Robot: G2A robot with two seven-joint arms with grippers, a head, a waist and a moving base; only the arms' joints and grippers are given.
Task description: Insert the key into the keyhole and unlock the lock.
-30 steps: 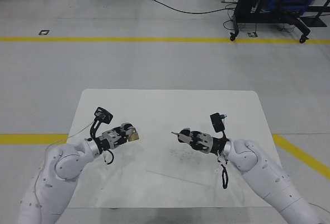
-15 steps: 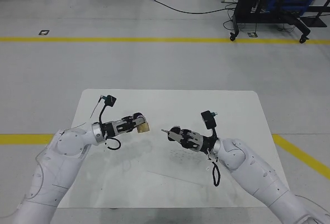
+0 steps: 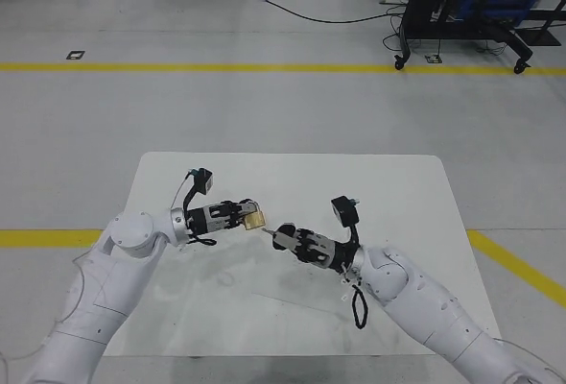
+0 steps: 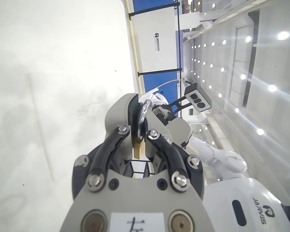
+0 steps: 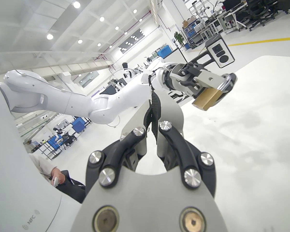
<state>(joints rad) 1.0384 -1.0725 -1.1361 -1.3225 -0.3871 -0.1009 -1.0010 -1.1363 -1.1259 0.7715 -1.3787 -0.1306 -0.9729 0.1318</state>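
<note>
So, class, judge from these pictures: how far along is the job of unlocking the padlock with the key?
Done: the left gripper holds the padlock up off the table, and the right gripper holds the key. In hand: the key tip points toward the padlock, close but apart. Left: insert the key, turn it, free the shackle.

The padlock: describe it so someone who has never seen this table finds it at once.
Start at the white table, where two grippers face each other above its middle. The left gripper clamps the padlock at its silver shackle. It is the only brass-coloured block there, facing the thin key in the right gripper.
</note>
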